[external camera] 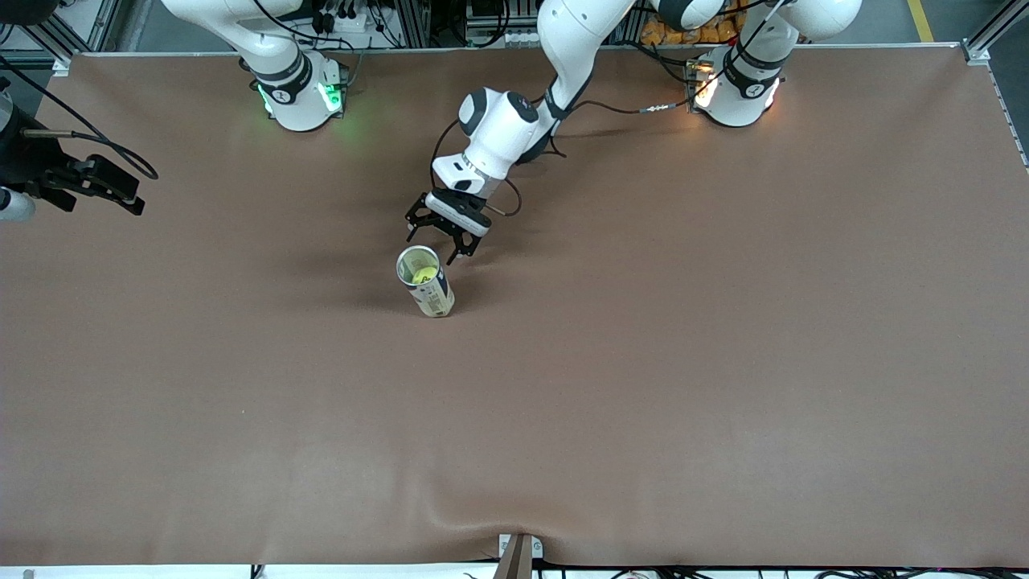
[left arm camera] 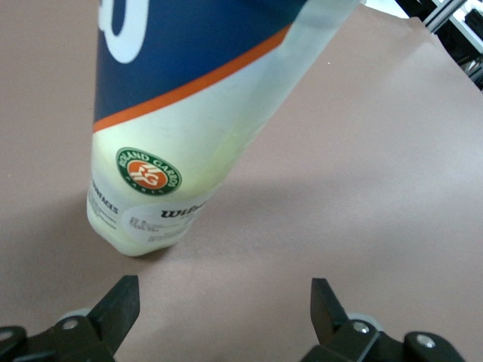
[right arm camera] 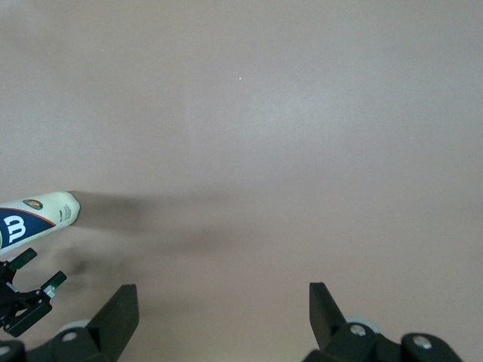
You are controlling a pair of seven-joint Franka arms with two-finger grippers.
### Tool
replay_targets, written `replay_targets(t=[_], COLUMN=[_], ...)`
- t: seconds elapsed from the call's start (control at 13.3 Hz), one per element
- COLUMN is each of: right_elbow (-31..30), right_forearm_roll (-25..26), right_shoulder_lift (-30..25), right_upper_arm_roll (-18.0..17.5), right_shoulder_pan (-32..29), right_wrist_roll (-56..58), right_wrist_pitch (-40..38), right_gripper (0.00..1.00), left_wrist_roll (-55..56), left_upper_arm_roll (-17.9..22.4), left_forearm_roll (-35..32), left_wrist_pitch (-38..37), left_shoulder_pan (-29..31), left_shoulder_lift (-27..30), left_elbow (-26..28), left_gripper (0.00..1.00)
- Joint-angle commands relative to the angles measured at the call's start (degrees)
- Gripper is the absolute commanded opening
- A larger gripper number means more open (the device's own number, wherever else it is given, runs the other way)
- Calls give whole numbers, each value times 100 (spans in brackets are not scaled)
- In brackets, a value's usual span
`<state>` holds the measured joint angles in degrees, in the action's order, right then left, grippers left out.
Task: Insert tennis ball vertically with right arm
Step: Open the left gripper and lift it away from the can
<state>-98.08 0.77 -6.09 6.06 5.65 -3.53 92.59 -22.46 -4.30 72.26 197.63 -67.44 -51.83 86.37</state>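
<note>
Front view: ball (external camera: 424, 277) sits inside the upright open can (external camera: 427, 281) mid-table, left gripper (external camera: 442, 240) wide open and empty just beside the can, clear of it, right gripper (external camera: 104, 186) open, empty, over the right arm's table end.

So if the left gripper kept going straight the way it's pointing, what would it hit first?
Probably the tennis ball can: it stands just ahead of the left gripper, whose open jaws are not yet around it, though slightly off centre, so the brown table is possible.

The left tool (left arm camera: 219, 302), fingers spread, sits just short of the upright ball can (left arm camera: 181, 113) on the brown table (left arm camera: 362, 188).
</note>
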Motion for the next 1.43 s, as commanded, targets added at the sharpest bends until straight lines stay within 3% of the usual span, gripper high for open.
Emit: replay_targets(t=[0.0, 1.35], right_elbow=[140, 140], right_forearm_roll=[-33, -33], right_shoulder_lift=[56, 56], right_upper_arm_roll=[18, 18], right_shoulder_pan=[-20, -20], right_wrist_roll=[54, 54], right_wrist_pitch=[-110, -110], right_gripper=[100, 100], left_wrist_roll=[-57, -119], left_upper_arm_roll=[34, 113], left_forearm_roll=[315, -186], left_wrist_pitch=[-58, -137], left_shoulder_pan=[-85, -85], left_shoulder_lift=[533, 1369], left_elbow=[494, 565], left_gripper=[100, 100])
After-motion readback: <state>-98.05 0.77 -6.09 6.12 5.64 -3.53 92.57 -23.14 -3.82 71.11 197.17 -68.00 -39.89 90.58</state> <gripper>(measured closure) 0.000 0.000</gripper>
